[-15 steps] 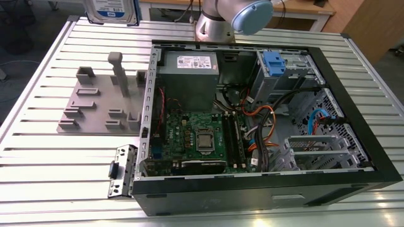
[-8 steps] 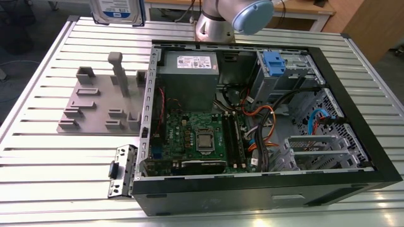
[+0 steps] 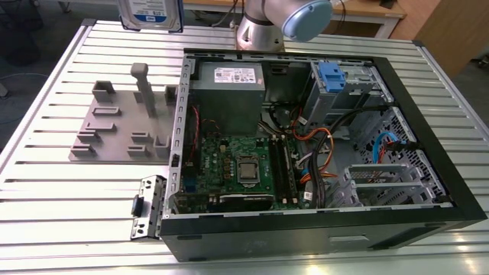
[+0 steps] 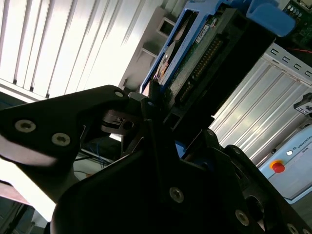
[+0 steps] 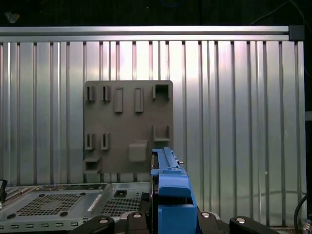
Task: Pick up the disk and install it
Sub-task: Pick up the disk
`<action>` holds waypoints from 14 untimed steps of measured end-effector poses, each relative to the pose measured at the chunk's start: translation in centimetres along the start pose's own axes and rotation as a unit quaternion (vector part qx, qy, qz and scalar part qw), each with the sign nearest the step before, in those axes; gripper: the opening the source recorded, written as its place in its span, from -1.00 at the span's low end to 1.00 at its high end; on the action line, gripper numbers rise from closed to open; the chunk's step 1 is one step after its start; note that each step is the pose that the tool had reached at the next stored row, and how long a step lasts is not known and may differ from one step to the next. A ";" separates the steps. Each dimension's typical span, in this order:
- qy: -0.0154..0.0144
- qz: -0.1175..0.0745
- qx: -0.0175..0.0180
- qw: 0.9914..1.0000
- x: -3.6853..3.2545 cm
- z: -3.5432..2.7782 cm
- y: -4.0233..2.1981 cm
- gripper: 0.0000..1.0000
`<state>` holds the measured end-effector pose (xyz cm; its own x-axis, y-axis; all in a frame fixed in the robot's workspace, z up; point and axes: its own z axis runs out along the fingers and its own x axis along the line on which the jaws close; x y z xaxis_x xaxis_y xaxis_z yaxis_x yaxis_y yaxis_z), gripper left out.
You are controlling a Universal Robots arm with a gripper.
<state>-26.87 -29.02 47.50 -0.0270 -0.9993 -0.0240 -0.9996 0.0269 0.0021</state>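
Sitting between the gripper (image 4: 168,124) jaws, the disk (image 4: 202,53) seems clamped.

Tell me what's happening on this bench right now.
The robot arm has the disk clamped in its pincer and holds it in the air above the slatted table, to the exterior view's left of the arm. The open computer case lies on the table, with a grey fixture plate beside it on the exterior view's left. The disk is not yet in the case.
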 end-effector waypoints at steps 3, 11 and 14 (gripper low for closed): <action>0.000 0.000 0.000 1.000 0.00 0.00 -0.54 -0.27; 0.000 0.000 0.000 1.000 0.01 0.02 -2.04 -0.27; 0.000 0.000 0.000 1.000 0.01 0.03 -2.60 -0.27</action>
<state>-24.27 -29.10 47.46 -0.0270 -0.9993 -0.0240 -0.9996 0.0270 0.0021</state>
